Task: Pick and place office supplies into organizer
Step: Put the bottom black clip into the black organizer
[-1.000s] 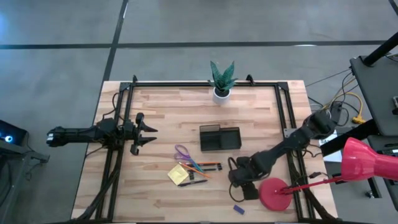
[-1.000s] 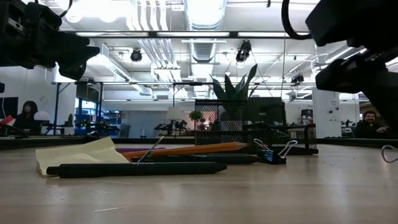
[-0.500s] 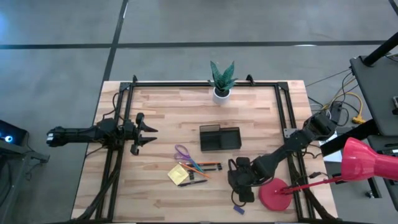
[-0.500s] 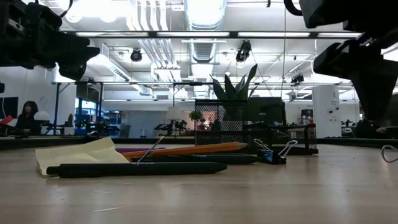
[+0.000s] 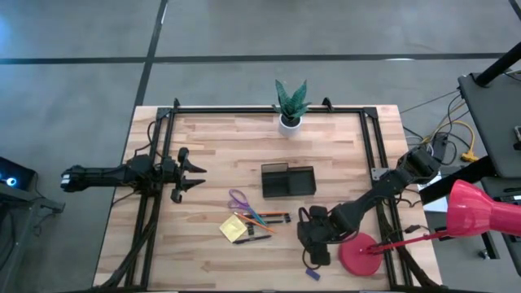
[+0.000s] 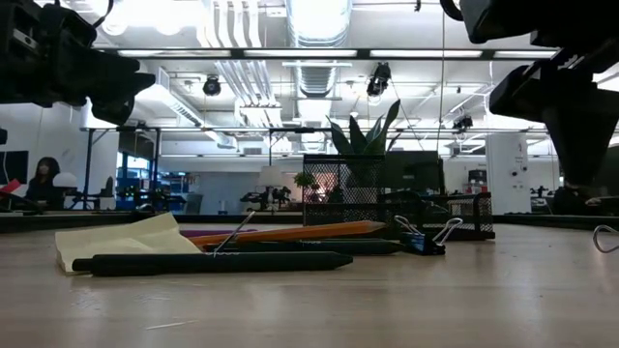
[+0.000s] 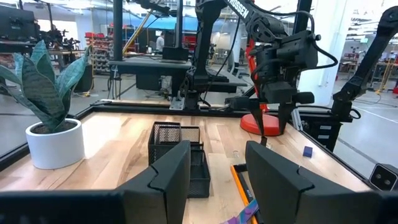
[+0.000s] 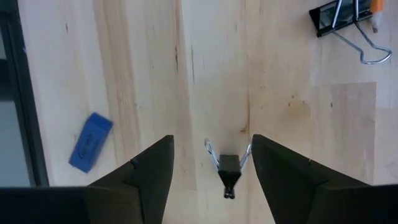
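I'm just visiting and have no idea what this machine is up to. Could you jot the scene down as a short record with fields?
Setting: wooden table, two dark arms
Left tool: open, waiting at the table's left side, holding nothing
Right tool: open, pointing down over a small black binder clip, not gripping it
Nearby: blue eraser, larger binder clip
Organizer: black mesh box, mid-table
Loose supplies: scissors, yellow notes, pens
Bystanders: potted plant, red lamp

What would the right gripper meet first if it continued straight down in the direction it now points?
The right gripper points down at the table with open jaws. Directly in its line lies a small black binder clip with silver wire handles, so it would probably meet that clip first, then the light wooden table.
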You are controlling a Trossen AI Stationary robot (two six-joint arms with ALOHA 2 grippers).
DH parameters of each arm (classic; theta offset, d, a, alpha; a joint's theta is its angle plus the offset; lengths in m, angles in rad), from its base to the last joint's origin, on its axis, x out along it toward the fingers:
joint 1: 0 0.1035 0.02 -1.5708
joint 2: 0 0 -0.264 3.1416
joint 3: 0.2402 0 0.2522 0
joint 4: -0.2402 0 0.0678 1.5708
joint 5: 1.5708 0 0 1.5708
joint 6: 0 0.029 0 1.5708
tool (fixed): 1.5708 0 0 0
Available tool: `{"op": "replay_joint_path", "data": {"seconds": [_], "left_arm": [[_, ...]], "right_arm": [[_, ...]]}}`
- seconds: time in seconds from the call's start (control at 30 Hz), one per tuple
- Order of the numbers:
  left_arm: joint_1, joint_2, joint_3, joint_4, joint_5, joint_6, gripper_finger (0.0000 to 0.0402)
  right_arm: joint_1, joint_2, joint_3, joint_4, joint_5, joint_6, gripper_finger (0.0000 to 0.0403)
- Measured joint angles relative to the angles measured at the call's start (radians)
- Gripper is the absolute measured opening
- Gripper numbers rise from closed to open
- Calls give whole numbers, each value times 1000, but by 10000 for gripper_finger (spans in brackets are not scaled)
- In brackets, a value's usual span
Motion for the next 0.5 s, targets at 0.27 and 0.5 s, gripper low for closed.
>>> {"op": "replay_joint_path", "data": {"seconds": [0.27,0.5], "left_arm": [[0,2,0,0,0,0,141],[0,1,0,0,0,0,141]], "right_arm": [[0,0,0,4,1,21,206],[0,0,0,4,2,21,206]]}}
